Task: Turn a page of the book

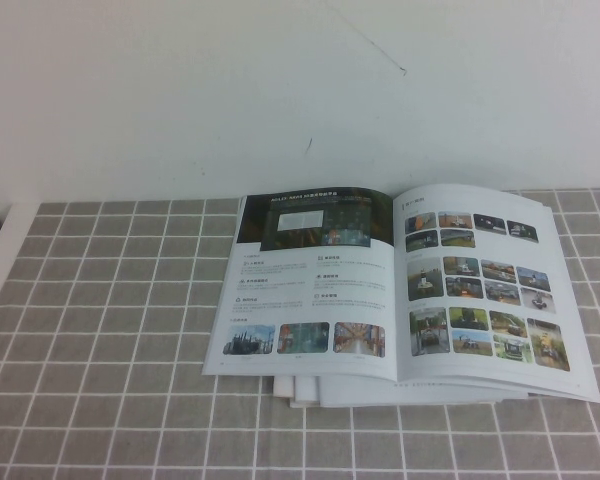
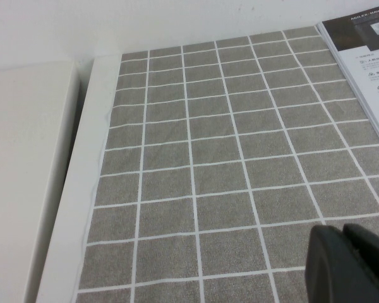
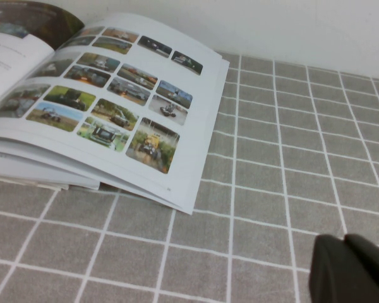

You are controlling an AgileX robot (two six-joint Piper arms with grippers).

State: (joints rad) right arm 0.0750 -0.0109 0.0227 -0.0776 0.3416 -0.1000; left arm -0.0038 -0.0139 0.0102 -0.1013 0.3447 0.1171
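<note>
The book [image 1: 400, 290] lies open and flat on the grey checked cloth, right of centre. Its left-hand leaf shows a dark banner, text and three photos. Its right-hand leaf [image 1: 485, 290] shows a grid of small colour photos. The page with the dark rover is hidden. Neither arm shows in the high view. My left gripper [image 2: 342, 228] is shut and empty over bare cloth, left of the book [image 2: 366, 69]. My right gripper [image 3: 344, 238] is shut and empty over the cloth, to the right of the book's [image 3: 114, 101] near right corner.
The grey checked cloth [image 1: 100, 330] covers the table up to a white wall [image 1: 280, 90]. A white table edge [image 2: 82, 189] runs along the cloth's left side. Some white sheets [image 1: 300, 395] stick out under the book's front edge.
</note>
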